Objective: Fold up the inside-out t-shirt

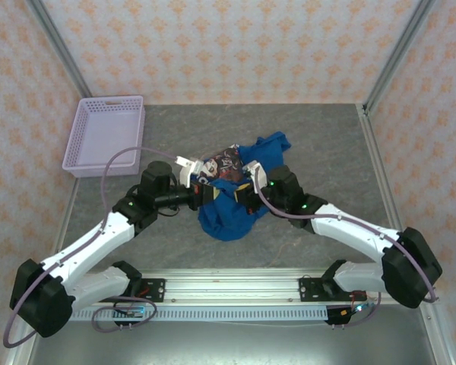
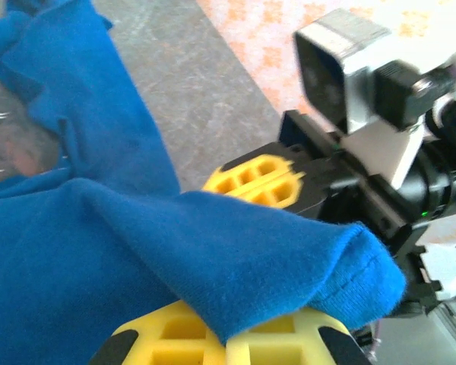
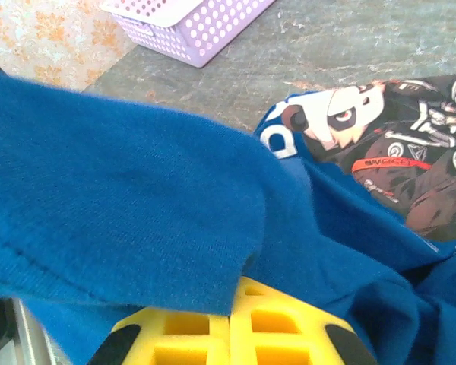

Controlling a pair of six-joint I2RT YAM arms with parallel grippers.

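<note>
Currently both the left gripper (image 2: 226, 338) and right gripper (image 3: 229, 334) are clamping thin folds of the inside-out t-shirt (image 1: 224, 214). Tugging apart is probably risking one fold slipping free.

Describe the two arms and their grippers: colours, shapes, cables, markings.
Left arm and right arm match: white link shells, bulky black joint housings, small green lights. A thin lilac-grey cable loops along each. Left gripper and right gripper have yellow pads moulded as an open grid. A white and grey camera block sits on the right wrist.
</note>
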